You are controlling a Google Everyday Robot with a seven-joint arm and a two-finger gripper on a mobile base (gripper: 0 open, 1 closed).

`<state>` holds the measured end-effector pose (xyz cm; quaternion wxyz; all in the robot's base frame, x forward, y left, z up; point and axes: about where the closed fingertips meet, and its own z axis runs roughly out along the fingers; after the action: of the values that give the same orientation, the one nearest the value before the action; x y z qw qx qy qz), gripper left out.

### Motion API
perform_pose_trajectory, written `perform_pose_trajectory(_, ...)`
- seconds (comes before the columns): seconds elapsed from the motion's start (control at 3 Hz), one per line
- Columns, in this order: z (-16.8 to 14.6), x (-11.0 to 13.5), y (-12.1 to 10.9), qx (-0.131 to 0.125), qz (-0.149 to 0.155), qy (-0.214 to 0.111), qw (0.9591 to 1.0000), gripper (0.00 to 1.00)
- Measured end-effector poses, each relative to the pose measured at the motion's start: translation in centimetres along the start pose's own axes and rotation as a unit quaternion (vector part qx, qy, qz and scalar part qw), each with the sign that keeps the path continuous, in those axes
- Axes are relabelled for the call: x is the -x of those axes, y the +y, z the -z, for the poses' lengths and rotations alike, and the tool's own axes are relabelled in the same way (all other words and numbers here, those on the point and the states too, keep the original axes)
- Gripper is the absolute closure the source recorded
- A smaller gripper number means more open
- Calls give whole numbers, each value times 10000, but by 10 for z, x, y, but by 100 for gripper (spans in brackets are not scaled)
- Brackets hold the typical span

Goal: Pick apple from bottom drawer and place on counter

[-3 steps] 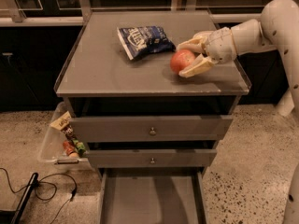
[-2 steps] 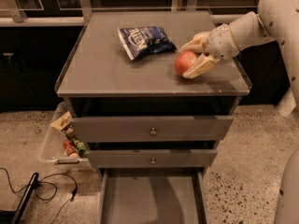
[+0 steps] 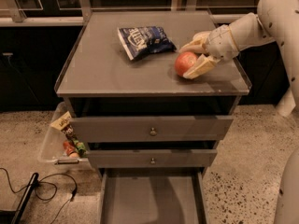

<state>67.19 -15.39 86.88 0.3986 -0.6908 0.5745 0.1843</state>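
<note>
The counter [image 3: 107, 73] is a broad, flat grey top with a thin raised rim, slightly glossy and catching a few reflections. Two things lie directly on it. A crumpled blue snack bag [image 3: 144, 41] lies flat at about 12 o'clock from the counter's middle, slanted toward the back edge. The apple [image 3: 185, 62], red with a paler patch, sits at about 3 o'clock, well in from the right rim. The gripper [image 3: 186, 62] is at the apple, reaching in from 3 o'clock over the right edge.
</note>
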Motion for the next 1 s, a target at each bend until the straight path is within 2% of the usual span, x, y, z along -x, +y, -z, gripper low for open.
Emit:
perform_pose_trajectory(0.67,0,0,0,0,0,0,10000,12)
perform_pose_trajectory(1.0,0,0,0,0,0,0,10000,0)
